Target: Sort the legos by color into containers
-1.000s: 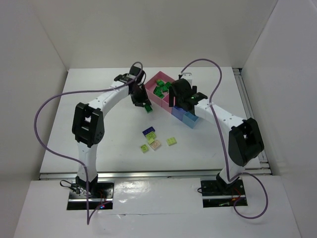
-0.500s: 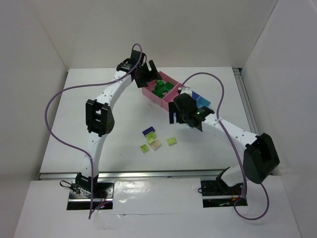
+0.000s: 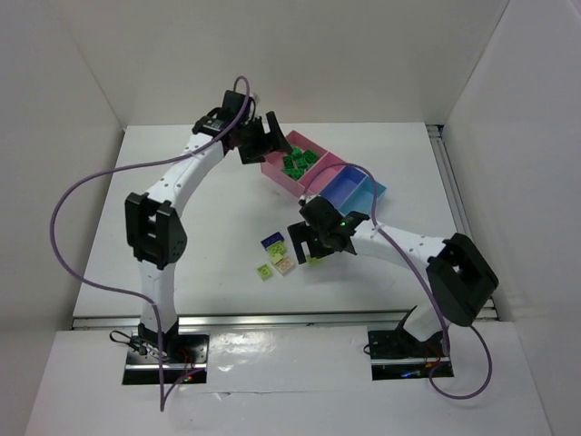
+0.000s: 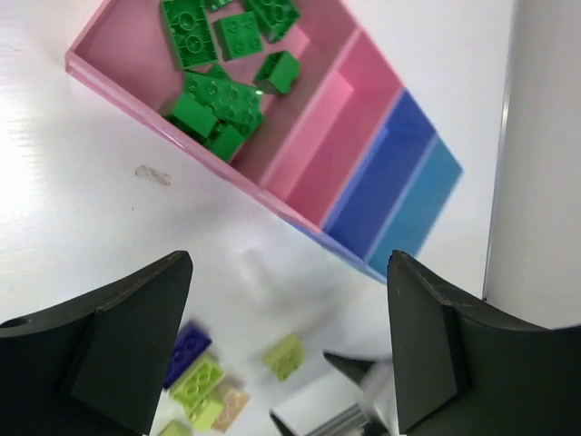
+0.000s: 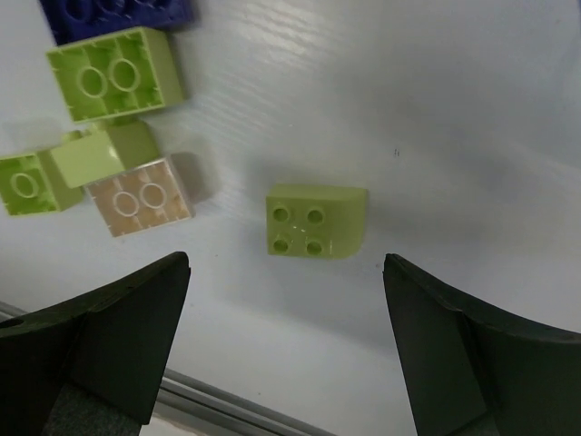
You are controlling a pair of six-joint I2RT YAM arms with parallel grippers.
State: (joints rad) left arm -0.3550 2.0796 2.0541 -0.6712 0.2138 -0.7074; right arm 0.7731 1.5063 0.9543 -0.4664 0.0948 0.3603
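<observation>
Several dark green legos (image 4: 218, 86) lie in the larger pink bin (image 4: 118, 86) of the containers (image 3: 338, 182). The smaller pink bin (image 4: 331, 145), the violet-blue bin (image 4: 381, 177) and the light blue bin (image 4: 422, 204) look bare. My left gripper (image 3: 265, 143) hangs open and holds nothing, high beside the pink bin's left end. My right gripper (image 5: 286, 268) is open low over the table, with a pale yellow-green lego (image 5: 316, 221) just ahead of its jaws. Left of that one cluster a dark blue lego (image 5: 118, 14), yellow-green legos (image 5: 113, 74) and a beige lego (image 5: 141, 195).
White walls enclose the table on three sides. A metal rail (image 5: 227, 404) runs along the near table edge, close behind my right gripper. Purple cables loop off both arms (image 3: 91, 182).
My left gripper carried a dark green lego to the large pink bin and opened. My right arm swung from above the bins down to the loose legos.
</observation>
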